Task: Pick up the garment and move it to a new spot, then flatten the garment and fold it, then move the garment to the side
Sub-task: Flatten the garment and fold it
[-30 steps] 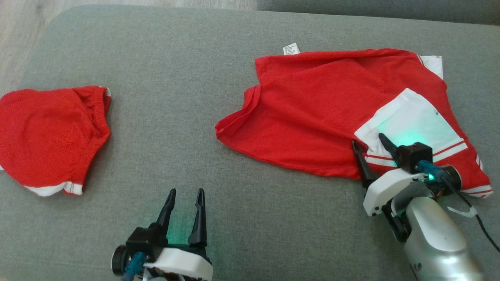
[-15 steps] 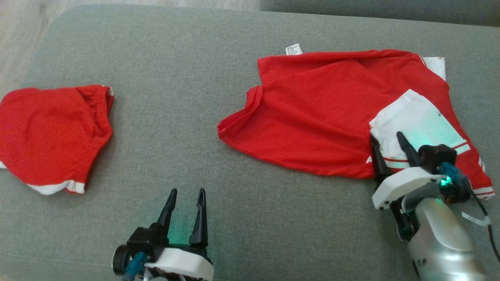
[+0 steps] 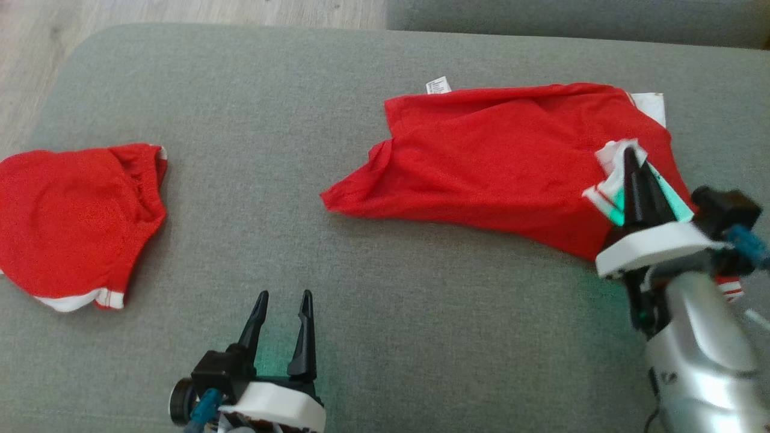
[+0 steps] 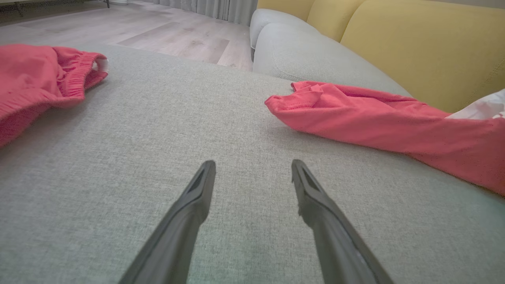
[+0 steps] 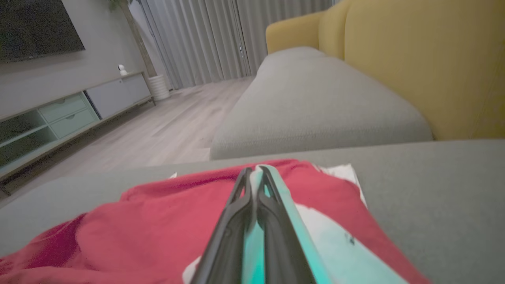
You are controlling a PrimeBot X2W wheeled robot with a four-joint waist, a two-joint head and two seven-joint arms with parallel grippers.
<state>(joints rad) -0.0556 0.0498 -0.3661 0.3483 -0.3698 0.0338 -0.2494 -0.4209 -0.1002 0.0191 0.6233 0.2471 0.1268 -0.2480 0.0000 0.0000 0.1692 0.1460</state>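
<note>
The grey sofa cushion (image 3: 289, 198) carries all items; the head view is the reference for the clock directions below.

The red garment (image 3: 499, 162) lies spread toward 2 o'clock from the cushion centre; its hem corner points toward 9 o'clock, and its white-and-red-striped sleeve (image 3: 609, 157) is bunched and raised at its 3 o'clock edge.

A second red piece with white trim (image 3: 72, 216) lies at 9 o'clock, well apart from the garment.

The right gripper (image 3: 631, 161) stands at 4 o'clock; the jaws are pressed together with no visible gap, and the bunched sleeve cloth sits at the tips; in the right wrist view the fingers run side by side over white and red fabric.

The left gripper (image 3: 285, 296) sits at 7 o'clock over bare cushion; the jaws stand moderately apart, holding nothing; whether the tips touch the cushion cannot be told.

A white label (image 3: 438, 85) projects from the garment's 12 o'clock edge.
</note>
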